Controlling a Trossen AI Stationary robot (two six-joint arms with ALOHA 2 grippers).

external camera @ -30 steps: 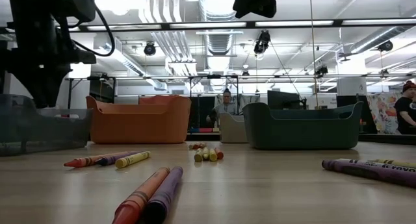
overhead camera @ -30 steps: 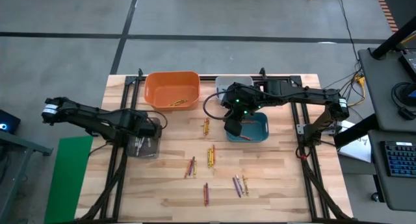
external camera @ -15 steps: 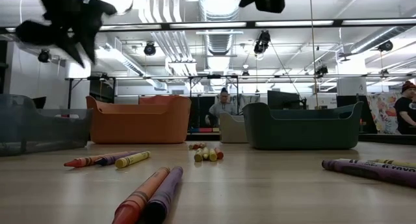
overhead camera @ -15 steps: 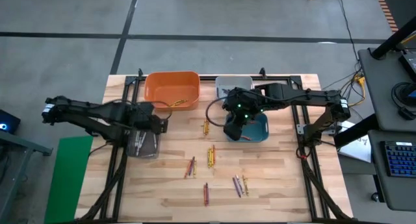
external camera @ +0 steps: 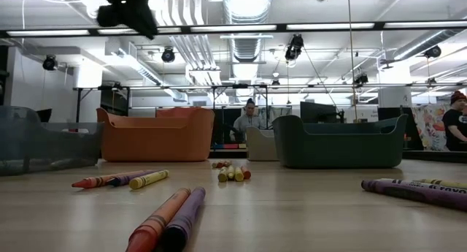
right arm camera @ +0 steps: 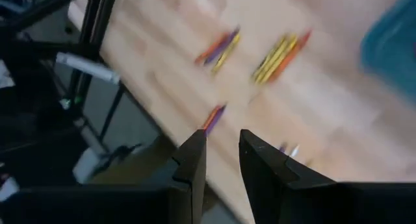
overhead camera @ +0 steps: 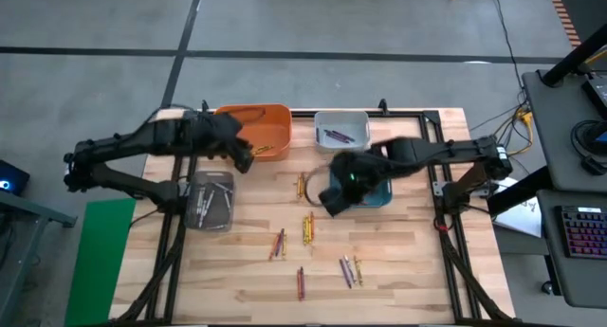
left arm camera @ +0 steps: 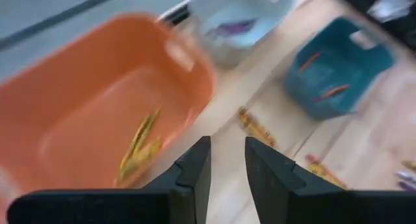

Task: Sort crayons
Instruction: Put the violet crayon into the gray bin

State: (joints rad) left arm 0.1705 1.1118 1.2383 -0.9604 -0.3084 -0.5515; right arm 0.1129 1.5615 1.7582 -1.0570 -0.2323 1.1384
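No writing can be read anywhere. The wooden table (overhead camera: 398,261) carries four bins: orange (overhead camera: 270,123) with yellow crayons, teal (overhead camera: 379,190), white (overhead camera: 351,123), grey (overhead camera: 211,199). Loose crayons (overhead camera: 307,227) lie scattered mid-table. The left gripper (left arm camera: 226,160) hangs over the orange bin's edge, the right gripper (right arm camera: 221,152) beside the teal bin; each has its fingers slightly apart, holding nothing.
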